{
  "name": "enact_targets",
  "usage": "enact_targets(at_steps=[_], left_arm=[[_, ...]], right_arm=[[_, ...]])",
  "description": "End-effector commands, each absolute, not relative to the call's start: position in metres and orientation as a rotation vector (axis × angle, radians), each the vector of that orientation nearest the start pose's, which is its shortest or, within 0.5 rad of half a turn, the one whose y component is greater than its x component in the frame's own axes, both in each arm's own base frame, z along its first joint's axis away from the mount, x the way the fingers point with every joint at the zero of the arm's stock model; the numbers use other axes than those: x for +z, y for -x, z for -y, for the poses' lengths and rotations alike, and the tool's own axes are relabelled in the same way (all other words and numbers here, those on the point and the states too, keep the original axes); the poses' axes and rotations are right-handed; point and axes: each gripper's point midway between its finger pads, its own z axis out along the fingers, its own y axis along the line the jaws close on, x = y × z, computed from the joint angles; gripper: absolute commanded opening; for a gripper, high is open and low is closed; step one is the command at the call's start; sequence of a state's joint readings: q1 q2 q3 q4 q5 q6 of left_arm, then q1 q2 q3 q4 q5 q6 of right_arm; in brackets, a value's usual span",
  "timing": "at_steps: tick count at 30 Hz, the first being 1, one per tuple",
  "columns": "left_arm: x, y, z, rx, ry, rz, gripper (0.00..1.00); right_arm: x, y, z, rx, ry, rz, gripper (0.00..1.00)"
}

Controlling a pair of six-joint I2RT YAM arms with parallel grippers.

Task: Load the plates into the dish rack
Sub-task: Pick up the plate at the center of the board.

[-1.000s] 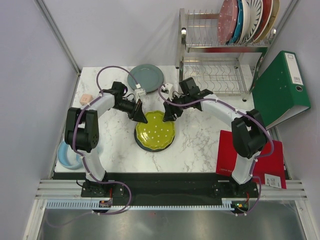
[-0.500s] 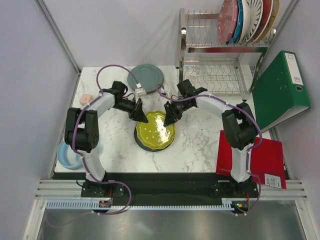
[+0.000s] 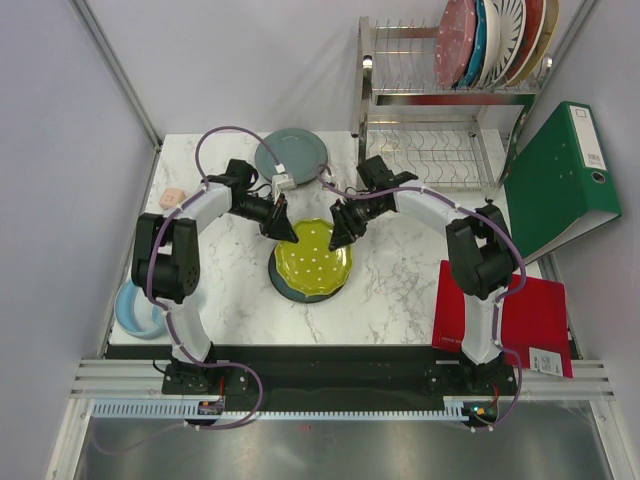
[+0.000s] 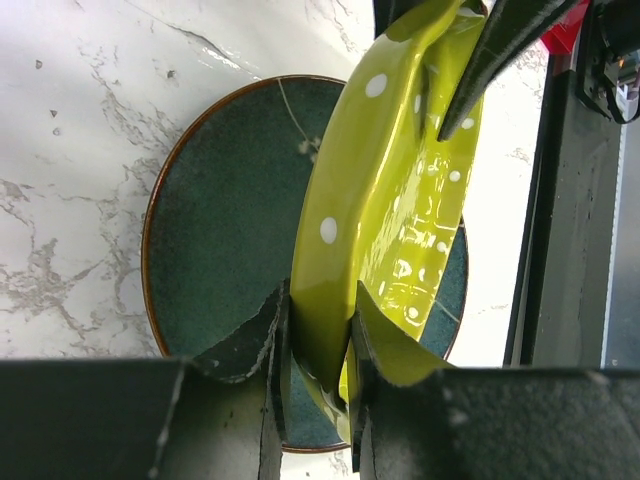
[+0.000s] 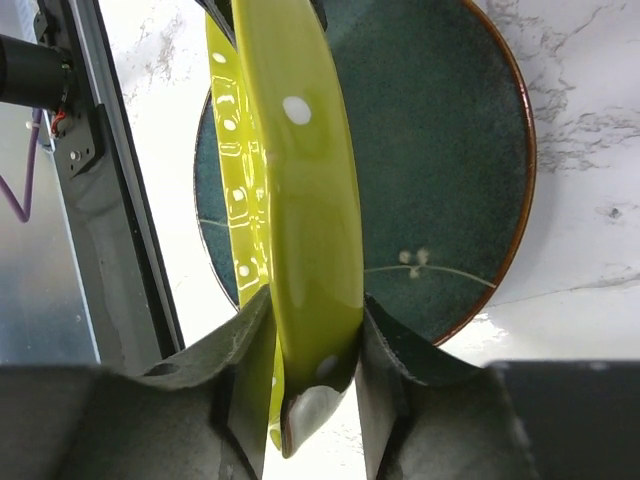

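A lime plate with white dots [image 3: 312, 258] [image 4: 390, 200] [image 5: 300, 200] is held over a dark teal plate [image 3: 290, 290] [image 4: 230, 220] [image 5: 440, 150] that lies flat on the marble table. My left gripper [image 3: 283, 228] [image 4: 320, 300] is shut on the lime plate's left rim. On the opposite rim my right gripper [image 3: 340, 228] [image 5: 315, 305] is still closing. A grey-blue plate [image 3: 290, 153] lies at the back of the table. The dish rack [image 3: 430, 150] stands at the back right, with several plates [image 3: 495, 40] upright in its upper tier.
A small pink cube [image 3: 174, 197] sits at the left of the table. A light blue bowl [image 3: 140, 310] is at the near left edge. A green binder [image 3: 560, 180] leans at the right, with a red folder [image 3: 500, 318] in front of it.
The right gripper is closing onto the lime plate's rim after shifting its pose. The plate has shifted slightly right, uncovering the dark teal plate beneath. The left gripper kept its hold.
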State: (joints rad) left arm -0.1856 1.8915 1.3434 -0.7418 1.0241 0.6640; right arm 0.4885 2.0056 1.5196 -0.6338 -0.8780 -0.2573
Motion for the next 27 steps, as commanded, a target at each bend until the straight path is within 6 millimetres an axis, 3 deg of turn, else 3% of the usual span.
enact_targets(at_steps=[1,3,5,6,8,9,11,13,14,15,18,24,25,26,27], left_arm=[[0.113,-0.349,0.207,-1.201,-1.165,-1.994,0.02],[0.111,-0.350,0.206,-1.199,-1.163,-2.001,0.02],[0.108,-0.350,0.205,-1.193,-1.160,-2.017,0.02],[0.107,-0.350,0.205,-1.189,-1.158,-2.023,0.03],[0.100,-0.351,0.202,-1.172,-1.131,-2.078,0.08],[0.099,-0.355,0.200,-1.148,-1.112,-2.106,0.22],[0.102,-0.366,0.193,-1.075,-1.048,-2.157,0.40],[0.126,-0.379,0.183,-1.002,-1.005,-2.106,0.87],[0.136,-0.382,0.179,-0.981,-0.978,-2.092,0.90],[0.163,-0.384,0.175,-0.930,-0.977,-2.032,0.93],[0.211,-0.394,0.159,-0.813,-0.949,-1.941,0.97],[0.269,-0.416,0.136,-0.645,-0.833,-1.866,1.00],[0.276,-0.419,0.130,-0.600,-0.800,-1.861,1.00],[0.273,-0.421,0.127,-0.591,-0.767,-1.867,1.00],[0.279,-0.428,0.123,-0.554,-0.751,-1.835,1.00]], right_arm=[[0.153,-0.316,-0.323,1.305,1.209,-2.085,0.35],[0.154,-0.316,-0.323,1.311,1.209,-2.079,0.28],[0.156,-0.317,-0.323,1.315,1.205,-2.074,0.14],[0.159,-0.317,-0.324,1.314,1.205,-2.071,0.00],[0.164,-0.322,-0.323,1.306,1.190,-2.063,0.00],[0.171,-0.323,-0.323,1.299,1.185,-2.052,0.00],[0.186,-0.330,-0.322,1.284,1.155,-2.039,0.00],[0.211,-0.339,-0.318,1.226,1.130,-2.001,0.00],[0.221,-0.343,-0.315,1.203,1.121,-1.984,0.00],[0.234,-0.345,-0.314,1.176,1.113,-1.960,0.00],[0.273,-0.347,-0.316,1.160,1.080,-1.899,0.00],[0.342,-0.362,-0.317,1.087,1.002,-1.782,0.00],[0.371,-0.366,-0.317,1.065,0.992,-1.714,0.00],[0.386,-0.370,-0.317,1.048,0.975,-1.683,0.00],[0.418,-0.377,-0.317,1.027,0.952,-1.611,0.00]])
